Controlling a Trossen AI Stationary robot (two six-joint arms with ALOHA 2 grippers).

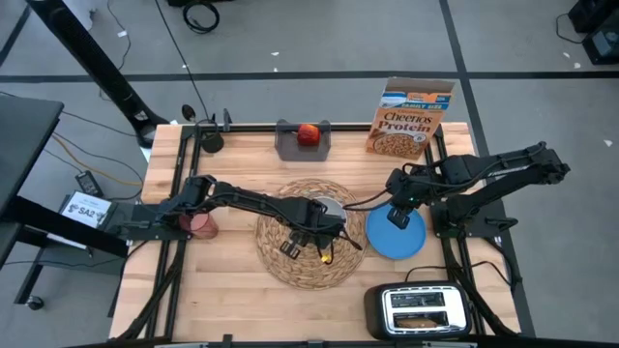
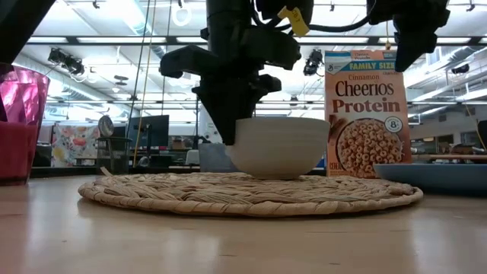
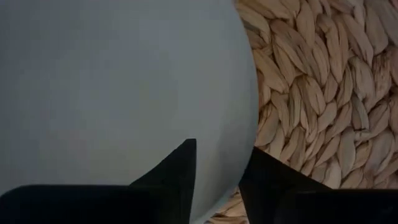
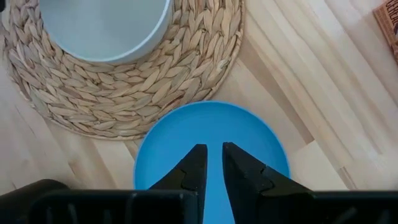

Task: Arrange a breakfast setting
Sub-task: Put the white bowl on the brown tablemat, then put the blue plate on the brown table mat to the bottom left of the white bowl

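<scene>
High view: left claw sits over the white bowl, which rests on the round woven placemat at mid-surface. Right claw hangs over the blue plate, which lies just beside the placemat. Cheerios Protein box stands upright at the far edge; red apple sits on the grey tray. Red cup is beside the left arm. Toaster is at the near edge.

Low view: bowl is seated on the placemat, with the left claw at its rim.

Left wrist view: the fingers straddle the bowl's wall, one inside and one outside, opening to let go of the rim.

Right wrist view: fingers nearly together, a narrow gap between them, holding nothing, above the plate.
</scene>
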